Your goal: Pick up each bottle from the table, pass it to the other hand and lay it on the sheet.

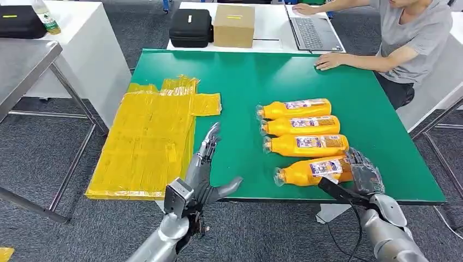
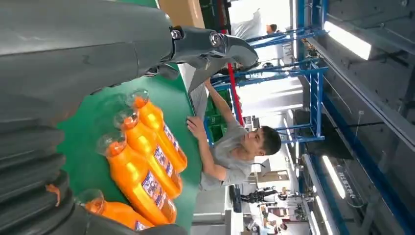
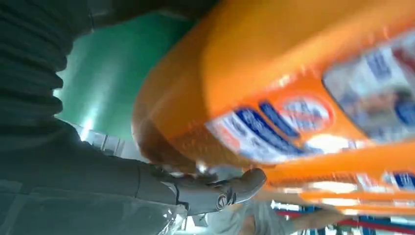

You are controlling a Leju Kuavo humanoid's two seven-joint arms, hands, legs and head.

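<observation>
Four clear bottles of orange liquid lay in a row near the table's (image 1: 382,136) right edge, labels unreadable. The right hand (image 1: 364,173) gripped the nearest bottle (image 1: 314,171) by its base. The left hand (image 1: 205,169) hung spread, holding nothing, beside the yellow sheet (image 1: 147,142).

The head view looks down over both hands; each wrist view sits close behind its hand, sharing the bottles (image 1: 306,144).
</observation>
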